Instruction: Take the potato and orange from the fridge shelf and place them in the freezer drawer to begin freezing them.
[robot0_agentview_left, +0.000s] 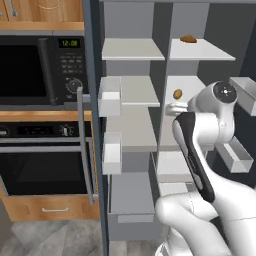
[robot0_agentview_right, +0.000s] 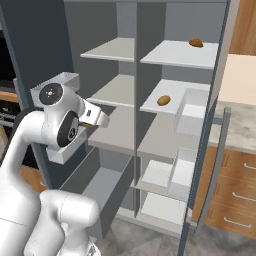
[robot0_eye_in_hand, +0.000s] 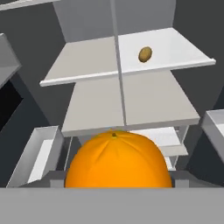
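Fingers (robot0_eye_in_hand: 114, 186) clamped on the orange (robot0_eye_in_hand: 117, 159), held out front of the fridge shelf (robot0_eye_in_hand: 170, 54). Potato (robot0_eye_in_hand: 145, 54) sits on that shelf w/ nothing blocking; bread-like lump (robot0_agentview_right: 196, 43) one shelf above; freezer drawer (robot0_agentview_right: 95, 187) open well below.

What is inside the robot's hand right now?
The orange sits in the gripper, up close to the hand camera. Its underside and the fingertips pressing on it are hidden, and the potato waits on its shelf.
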